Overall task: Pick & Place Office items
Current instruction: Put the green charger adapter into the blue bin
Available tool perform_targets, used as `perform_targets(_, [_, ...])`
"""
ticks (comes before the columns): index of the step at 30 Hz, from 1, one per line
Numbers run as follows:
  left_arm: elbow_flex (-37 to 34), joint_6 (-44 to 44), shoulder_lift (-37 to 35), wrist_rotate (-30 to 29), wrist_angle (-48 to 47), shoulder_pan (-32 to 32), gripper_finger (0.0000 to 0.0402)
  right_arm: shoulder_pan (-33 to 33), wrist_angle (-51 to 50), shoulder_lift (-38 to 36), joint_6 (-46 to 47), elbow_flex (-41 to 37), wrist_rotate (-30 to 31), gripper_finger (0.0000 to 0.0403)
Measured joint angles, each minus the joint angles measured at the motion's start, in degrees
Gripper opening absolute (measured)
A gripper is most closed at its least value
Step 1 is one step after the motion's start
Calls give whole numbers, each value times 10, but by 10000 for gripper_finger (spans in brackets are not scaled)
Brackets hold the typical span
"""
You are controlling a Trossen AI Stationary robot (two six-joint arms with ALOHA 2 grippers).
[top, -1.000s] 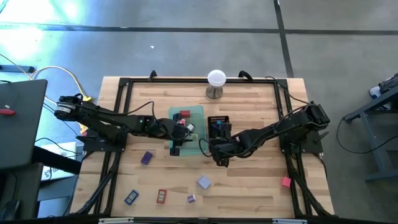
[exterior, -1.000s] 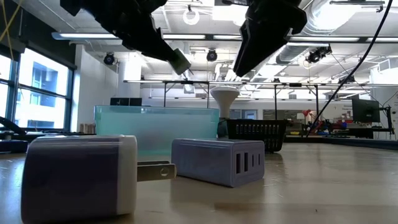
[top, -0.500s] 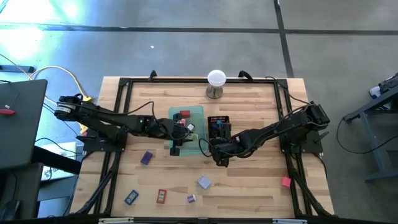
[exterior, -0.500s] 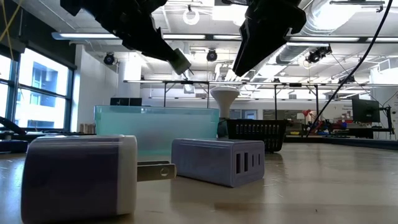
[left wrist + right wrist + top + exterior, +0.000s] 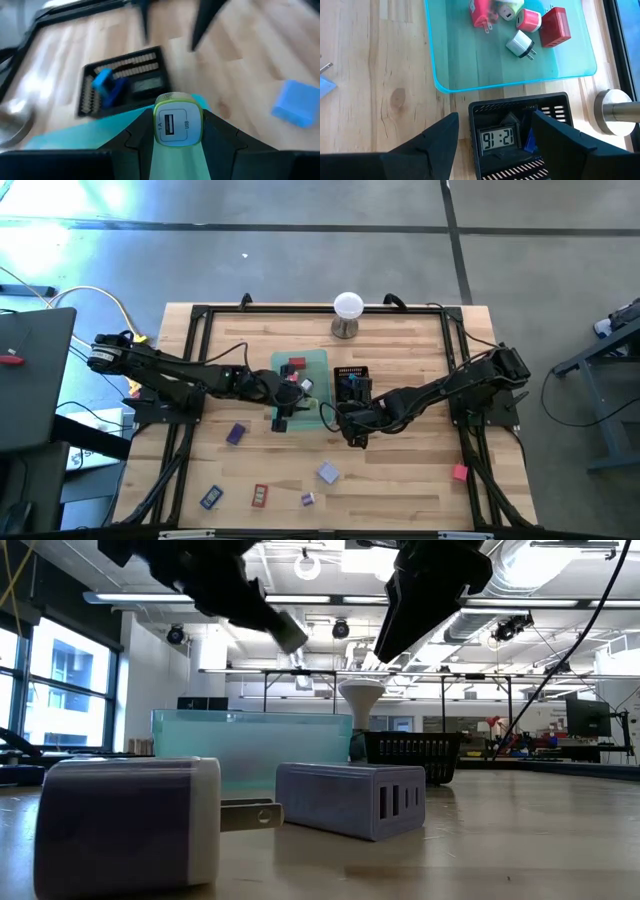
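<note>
1. Left tool [image 5: 177,122]: closed on a green-rimmed white USB charger [image 5: 177,121], its port face toward the wrist camera. In the overhead view the left tool [image 5: 297,387] hangs over the translucent green tray [image 5: 318,358] near the table's centre; in the level view the charger [image 5: 291,632] is well above the tray's top edge [image 5: 250,716].
2. Right tool [image 5: 495,132]: fingers spread moderately wide and empty, poised over the black mesh tray [image 5: 520,107]. In the overhead view the right tool [image 5: 349,420] lies at about 5 o'clock of the green tray.
3. Green tray contents, seen from the right wrist: a red charger [image 5: 555,26], a pink-and-white charger [image 5: 528,19], a white plug adapter [image 5: 520,44], a pink plug [image 5: 481,12].
4. Black mesh tray [image 5: 353,370], just beside the green tray at its 3 o'clock: holds a small digital clock [image 5: 493,138] and a blue item [image 5: 104,81].
5. Loose office items on the table [image 5: 400,480], overhead view: a purple block [image 5: 236,433] at 7 o'clock of the green tray; a blue piece [image 5: 211,497], a red piece [image 5: 260,496], a small purple piece [image 5: 308,499] and a pale blue charger [image 5: 328,472] along the near edge; a pink piece [image 5: 460,472] at the right edge.
6. White ball on a metal stand [image 5: 347,313]: at 12 o'clock, by the far edge.
</note>
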Motion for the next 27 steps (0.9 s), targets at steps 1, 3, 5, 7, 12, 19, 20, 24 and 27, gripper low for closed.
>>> perform_targets(1, [0,8,-2,18,4,0,121,0,0,0,0,0,0,239])
perform_targets(3, [0,28,-11,62,18,0,121,0,0,0,0,0,0,239])
perform_targets(5, [0,47,-29,106,35,0,121,0,0,0,0,0,0,239])
perform_targets(7, [0,63,-50,150,48,4,121,0,0,0,0,0,0,239])
perform_targets(12, [0,73,-111,197,50,24,121,0,0,0,0,0,0,239])
perform_targets(19, [0,52,-133,160,30,73,121,0,0,0,0,0,0,239])
perform_targets(20, [0,50,-133,158,23,80,121,0,0,0,0,0,0,239])
perform_targets(24, [0,39,-128,165,15,101,121,0,0,0,1,0,-1,239])
perform_targets(27, [0,39,-128,175,17,109,121,0,0,0,2,0,-1,239])
